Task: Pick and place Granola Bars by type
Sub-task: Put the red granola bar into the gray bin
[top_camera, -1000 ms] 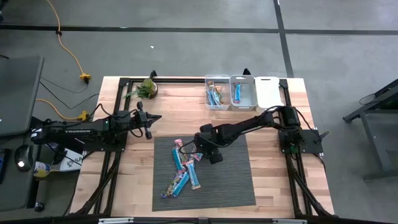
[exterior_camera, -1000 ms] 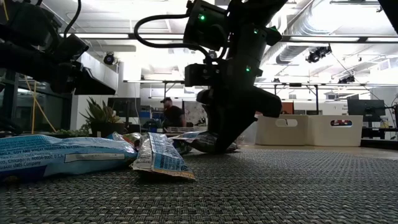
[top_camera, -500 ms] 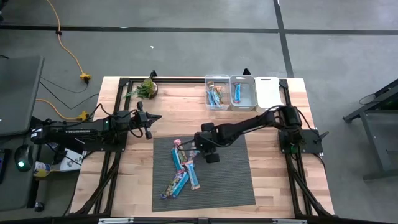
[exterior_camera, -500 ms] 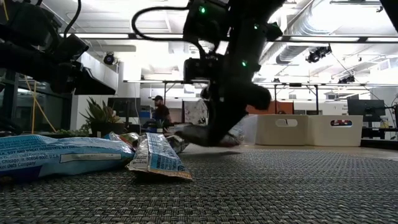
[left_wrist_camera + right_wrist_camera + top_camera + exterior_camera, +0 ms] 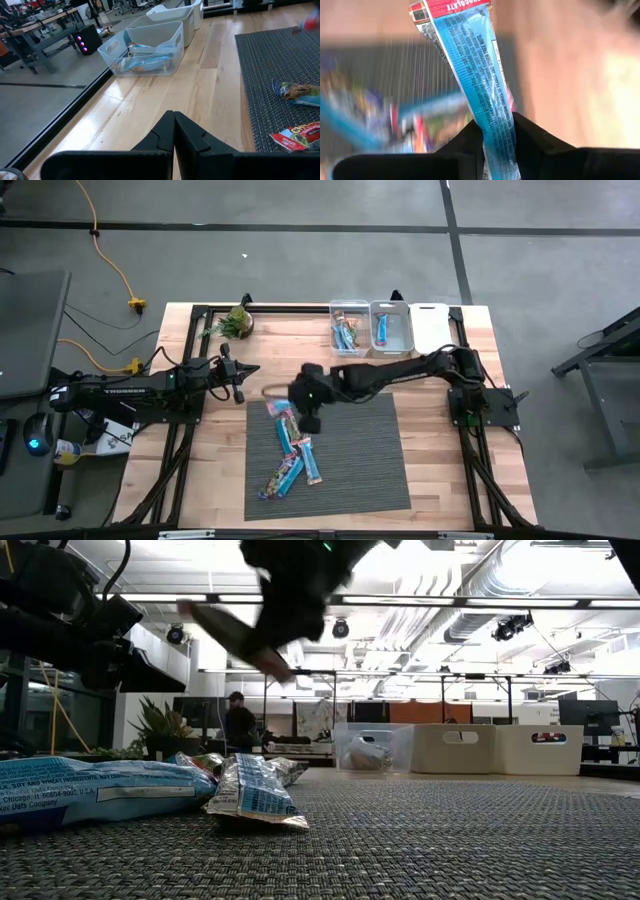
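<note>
Clamped jaws of the right gripper are pinching a slim light-blue wrapped granola bar, its long axis running straight out from the fingers. From above, that gripper is hanging over the grey woven mat, with the clear plastic bins lying beyond it. Idle, the left gripper is sitting closed near the table's left edge.

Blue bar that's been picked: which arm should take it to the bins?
Right. The right gripper is already shut on the blue bar, lifted above the mat. The bins sit on the right arm's side. The left gripper is shut, empty, parked at the mat's far left.
</note>
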`<state>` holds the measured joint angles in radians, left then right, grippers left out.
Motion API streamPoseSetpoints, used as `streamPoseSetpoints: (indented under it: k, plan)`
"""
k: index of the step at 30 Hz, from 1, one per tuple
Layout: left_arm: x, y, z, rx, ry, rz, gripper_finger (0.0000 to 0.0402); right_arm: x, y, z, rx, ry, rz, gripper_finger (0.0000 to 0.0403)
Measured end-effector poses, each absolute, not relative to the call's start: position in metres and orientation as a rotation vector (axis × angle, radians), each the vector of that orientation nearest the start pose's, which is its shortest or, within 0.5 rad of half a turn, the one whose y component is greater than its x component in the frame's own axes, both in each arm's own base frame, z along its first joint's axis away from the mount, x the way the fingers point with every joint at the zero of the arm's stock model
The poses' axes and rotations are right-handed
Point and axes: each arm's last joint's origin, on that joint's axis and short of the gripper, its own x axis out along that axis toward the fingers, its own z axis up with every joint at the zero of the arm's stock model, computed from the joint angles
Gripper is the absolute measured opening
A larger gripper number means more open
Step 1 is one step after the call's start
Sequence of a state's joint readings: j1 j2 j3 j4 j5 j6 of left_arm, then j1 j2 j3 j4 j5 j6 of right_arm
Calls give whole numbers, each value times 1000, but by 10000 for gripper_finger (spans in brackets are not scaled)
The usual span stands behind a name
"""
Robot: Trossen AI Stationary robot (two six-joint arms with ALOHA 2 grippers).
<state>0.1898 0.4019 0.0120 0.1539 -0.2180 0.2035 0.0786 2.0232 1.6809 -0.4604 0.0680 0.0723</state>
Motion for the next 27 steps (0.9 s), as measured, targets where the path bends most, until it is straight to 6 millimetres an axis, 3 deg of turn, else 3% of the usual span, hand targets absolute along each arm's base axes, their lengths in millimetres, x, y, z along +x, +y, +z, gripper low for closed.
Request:
streamPoseSetpoints:
  k: [7,12,20,27]
  plan:
    - [116,29,147,203,278,380,1,474,23,300,144,436,15,71]
    - [116,29,147,203,278,380,1,481,25,326,160,223,65,71]
    - [116,29,147,203,277,380,1,483,25,343,204,50,75,71]
    - [116,29,147,203,277,380,1,482,13,351,199,-19,-95,71]
